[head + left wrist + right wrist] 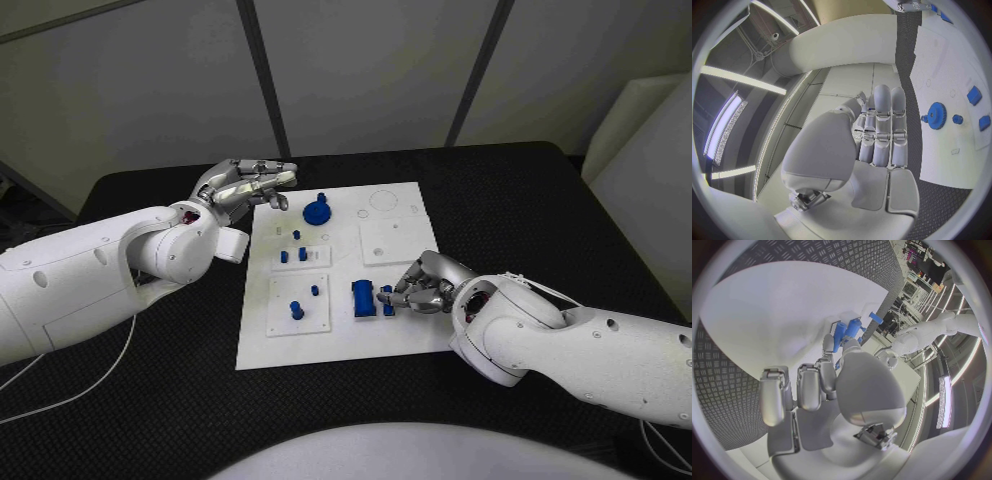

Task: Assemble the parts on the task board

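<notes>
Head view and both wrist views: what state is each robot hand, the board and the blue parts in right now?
Left robot hand: open, fingers extended, holding nothing, at the far left corner of the board.
Right robot hand: fingers curled at a small blue part; whether it grips cannot be told.
White flat task board: lying flat on the table.
Blue round toothed gear: on the board, untouched.
Blue rectangular block: on the board.

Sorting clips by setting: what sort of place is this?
Probably a robotics lab test bench: a black textured table, a white flat task board with small blue plastic parts, and plain grey wall panels behind.
</notes>
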You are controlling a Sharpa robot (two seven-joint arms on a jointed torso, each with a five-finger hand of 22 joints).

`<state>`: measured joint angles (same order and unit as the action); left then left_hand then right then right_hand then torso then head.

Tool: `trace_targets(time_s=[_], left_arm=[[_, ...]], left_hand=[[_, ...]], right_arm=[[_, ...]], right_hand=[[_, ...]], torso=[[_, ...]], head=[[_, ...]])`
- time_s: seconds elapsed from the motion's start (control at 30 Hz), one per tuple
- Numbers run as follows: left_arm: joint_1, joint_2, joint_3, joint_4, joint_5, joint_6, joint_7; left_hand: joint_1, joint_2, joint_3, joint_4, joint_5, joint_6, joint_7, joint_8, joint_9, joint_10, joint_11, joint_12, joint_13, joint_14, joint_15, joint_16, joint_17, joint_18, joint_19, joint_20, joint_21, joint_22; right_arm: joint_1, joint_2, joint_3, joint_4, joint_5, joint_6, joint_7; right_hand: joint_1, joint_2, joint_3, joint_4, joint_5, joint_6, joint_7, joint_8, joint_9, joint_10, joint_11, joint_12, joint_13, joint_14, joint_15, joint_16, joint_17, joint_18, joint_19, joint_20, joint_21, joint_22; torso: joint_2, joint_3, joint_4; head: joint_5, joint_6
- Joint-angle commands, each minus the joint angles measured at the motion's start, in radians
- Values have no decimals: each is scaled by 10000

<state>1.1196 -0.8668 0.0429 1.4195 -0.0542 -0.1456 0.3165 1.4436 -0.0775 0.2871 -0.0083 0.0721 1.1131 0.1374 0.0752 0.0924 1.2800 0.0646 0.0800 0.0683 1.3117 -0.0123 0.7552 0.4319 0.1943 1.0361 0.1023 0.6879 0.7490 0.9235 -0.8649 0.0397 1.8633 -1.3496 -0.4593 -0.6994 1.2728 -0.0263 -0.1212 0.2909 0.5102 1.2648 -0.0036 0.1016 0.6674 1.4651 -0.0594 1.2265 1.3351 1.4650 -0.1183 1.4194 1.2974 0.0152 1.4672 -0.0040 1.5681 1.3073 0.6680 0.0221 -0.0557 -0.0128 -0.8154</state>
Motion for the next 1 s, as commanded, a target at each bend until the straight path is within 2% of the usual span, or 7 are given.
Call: trace_targets(time_s=[0.03,0.1,0.17,0.27,0.33,0.6,1.0], left_arm=[[12,4,7,13,20,120,20],[12,4,7,12,20,118,20],[12,3,7,10,20,114,21],[12,1,7,10,20,111,22],[12,0,7,9,20,111,22],[12,4,7,2,20,109,23],[11,11,7,-12,20,102,21]], left_hand=[[-85,12,55,12,-61,1,23,-34,9,-12,41,-17,14,-18,37,-60,-3,-121,56,-18,-35,-16],[-85,12,55,12,-61,1,23,-34,9,-12,41,-17,14,-18,37,-60,-3,-121,56,-18,-35,-16],[-85,12,55,12,-61,1,23,-34,9,-12,41,-17,14,-18,37,-60,-3,-121,56,-18,-35,-16],[-85,12,55,12,-61,1,23,-34,9,-12,41,-17,14,-18,37,-60,-3,-121,56,-18,-35,-16],[-85,12,55,12,-61,1,23,-34,9,-12,41,-17,14,-18,37,-60,-3,-121,56,-18,-35,-16],[-85,12,55,12,-61,1,23,-34,9,-12,41,-17,14,-18,37,-60,-3,-121,56,-18,-35,-16],[-85,12,55,12,-61,1,23,-34,9,-12,41,-17,14,-18,37,-60,-3,-121,56,-18,-35,-16]], right_arm=[[11,-11,3,41,-163,135,21],[11,-20,3,43,-197,138,19],[11,-36,3,41,-245,121,12],[11,-72,3,36,-325,100,0],[11,-97,3,35,-379,102,-10],[11,-165,3,5,-488,144,-23],[11,-116,3,-138,-848,168,64]], right_hand=[[-46,-58,-83,-43,-180,69,-25,54,66,76,-114,65,124,542,-87,49,13,-152,1036,-85,27,2635],[89,-71,-112,-88,-1184,80,-40,73,195,85,-129,59,129,538,-107,44,11,-152,1036,-108,27,2635],[154,-79,-173,-108,-1975,81,-24,79,306,91,-120,57,137,539,-104,46,21,-152,1036,-110,27,2635],[200,-68,-273,-137,-2899,84,-7,81,450,98,-106,61,151,542,-93,50,36,-152,1036,-104,27,2635],[220,-61,-325,-160,-3264,83,-1,78,522,105,-100,71,164,541,-88,47,35,-152,1036,-100,27,2635],[402,-50,-399,-319,-3787,81,-6,62,686,115,-98,92,193,544,-86,50,50,-152,1036,-96,27,2635],[1671,111,-236,-1337,-4098,56,-53,-80,825,115,-133,112,237,543,-134,43,63,-152,1036,-138,27,2635]], torso=[[5,1,3],[5,1,3],[5,-1,0],[7,-2,-1],[6,-2,1],[2,-2,-4],[-4,-4,1]], head=[[0,-13],[0,-13],[2,-14],[2,-18],[5,-32],[9,-47],[8,-43]])
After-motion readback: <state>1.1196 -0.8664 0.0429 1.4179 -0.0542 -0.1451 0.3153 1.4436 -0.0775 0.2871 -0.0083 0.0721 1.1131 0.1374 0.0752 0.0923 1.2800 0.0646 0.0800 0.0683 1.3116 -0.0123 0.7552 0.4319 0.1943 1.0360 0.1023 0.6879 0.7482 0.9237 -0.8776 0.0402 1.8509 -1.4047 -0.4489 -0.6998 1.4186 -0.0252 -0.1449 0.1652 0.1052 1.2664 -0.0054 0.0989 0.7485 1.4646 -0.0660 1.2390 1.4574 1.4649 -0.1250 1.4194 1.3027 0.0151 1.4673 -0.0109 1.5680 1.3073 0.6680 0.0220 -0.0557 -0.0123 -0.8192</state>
